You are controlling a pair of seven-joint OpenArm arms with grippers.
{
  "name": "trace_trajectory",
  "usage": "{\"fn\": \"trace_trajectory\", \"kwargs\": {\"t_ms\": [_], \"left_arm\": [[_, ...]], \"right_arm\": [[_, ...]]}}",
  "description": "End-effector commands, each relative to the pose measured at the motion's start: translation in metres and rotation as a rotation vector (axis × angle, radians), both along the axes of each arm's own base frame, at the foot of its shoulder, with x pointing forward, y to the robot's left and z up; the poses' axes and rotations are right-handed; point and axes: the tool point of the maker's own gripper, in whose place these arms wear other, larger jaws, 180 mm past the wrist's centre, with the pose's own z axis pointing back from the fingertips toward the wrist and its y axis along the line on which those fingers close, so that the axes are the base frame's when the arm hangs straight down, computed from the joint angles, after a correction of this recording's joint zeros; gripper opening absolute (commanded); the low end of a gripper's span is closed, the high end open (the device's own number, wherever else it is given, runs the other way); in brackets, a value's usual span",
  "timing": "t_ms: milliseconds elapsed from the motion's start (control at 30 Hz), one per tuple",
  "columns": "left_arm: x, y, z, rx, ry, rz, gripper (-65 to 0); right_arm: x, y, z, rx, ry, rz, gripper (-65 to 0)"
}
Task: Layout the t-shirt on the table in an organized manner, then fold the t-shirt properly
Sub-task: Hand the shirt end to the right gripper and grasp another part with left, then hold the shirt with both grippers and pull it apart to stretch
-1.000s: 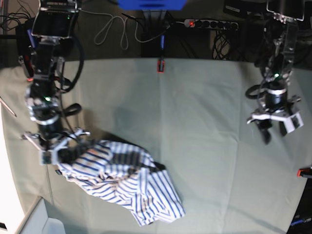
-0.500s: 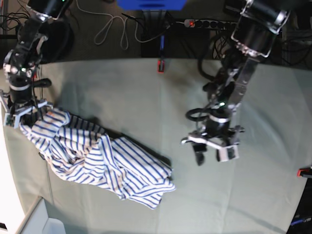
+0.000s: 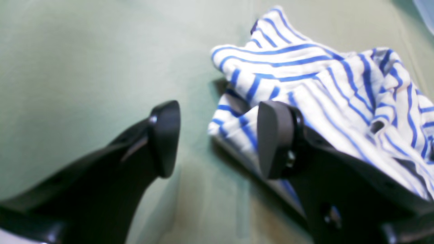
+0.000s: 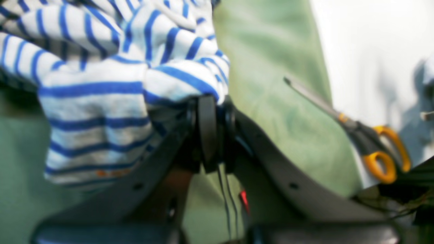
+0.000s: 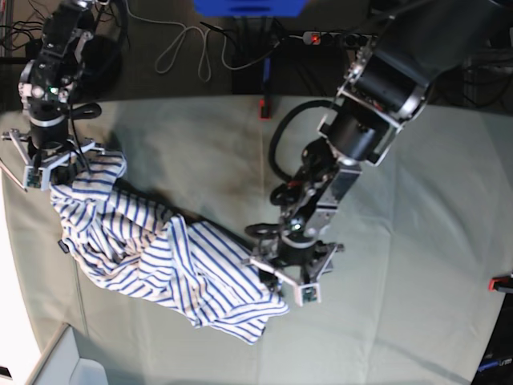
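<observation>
The t-shirt (image 5: 160,257) lies bunched in a long diagonal heap on the worktop (image 5: 401,241), running from near the worktop's left edge down toward the middle of its near edge. Its long axis follows that diagonal, and one hand stands at each end of it.

The right hand (image 5: 54,156) is pinched shut on a bunch of striped cloth at the upper left end; in its wrist view the fabric spills out from between the closed fingers (image 4: 207,128). A pair of scissors with orange handles (image 4: 379,149) lies just past the worktop's left edge, apart from the shirt.

The left hand (image 5: 287,282) is about half open and holds nothing. It hovers low at the shirt's lower right end. In its wrist view one finger (image 3: 274,139) sits over the folded edge of the cloth, the other finger stands over bare worktop, and the shirt's corner lies just ahead and to that side of the gap.

The left hand is by far the nearer to this free end, so the next move looks to be closing on that corner, then drawing the two ends apart along the diagonal to spread the shirt.
</observation>
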Motion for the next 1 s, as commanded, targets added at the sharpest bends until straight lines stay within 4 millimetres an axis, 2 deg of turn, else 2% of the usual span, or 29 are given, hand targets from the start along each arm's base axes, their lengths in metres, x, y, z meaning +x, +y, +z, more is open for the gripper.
{"fn": "trace_trajectory", "kwargs": {"t_ms": [0,167,300,467,533,600,667,700,767,867,967], "left_arm": [[0.017,-0.011,0.024,-0.010,-0.061,-0.006,-29.7],[0.020,-0.057,0.023,-0.084,-0.039,-0.130,-29.8],[0.017,-0.058,0.014,-0.093,-0.015,-0.165,-30.1],[0.016,-0.056,0.009,-0.088,-0.002,-0.161,-30.6],[0.017,-0.046,0.007,-0.073,-0.002,-0.152,-35.1],[0.017,-0.042,0.006,-0.068,-0.001,-0.149,-45.6],[0.019,-0.029,0.004,-0.051,0.001,-0.135,-61.8],[0.019,-0.024,0.003,-0.045,0.002,-0.128,-65.0],[0.021,-0.016,0.003,-0.038,0.000,-0.120,-63.2],[0.025,-0.004,0.006,-0.030,-0.013,-0.107,-64.8],[0.031,-0.007,0.021,-0.044,-0.057,-0.116,-64.8]], "right_arm": [[0.005,0.002,0.013,-0.021,-0.040,0.023,-65.0],[-0.002,0.020,0.015,-0.024,-0.031,0.078,-65.0],[-0.010,0.029,0.011,-0.021,-0.011,0.102,-65.0],[-0.011,0.029,0.010,-0.021,-0.006,0.102,-65.0],[-0.011,0.028,0.010,-0.021,-0.006,0.101,-65.0],[-0.011,0.028,0.010,-0.021,-0.006,0.101,-65.0],[-0.011,0.028,0.010,-0.021,-0.008,0.101,-65.0],[-0.010,0.028,0.011,-0.021,-0.011,0.101,-65.0],[-0.010,0.029,0.011,-0.021,-0.011,0.102,-65.0],[-0.008,0.029,0.012,-0.021,-0.016,0.102,-65.0],[-0.007,0.029,0.012,-0.020,-0.016,0.102,-65.0]]}}
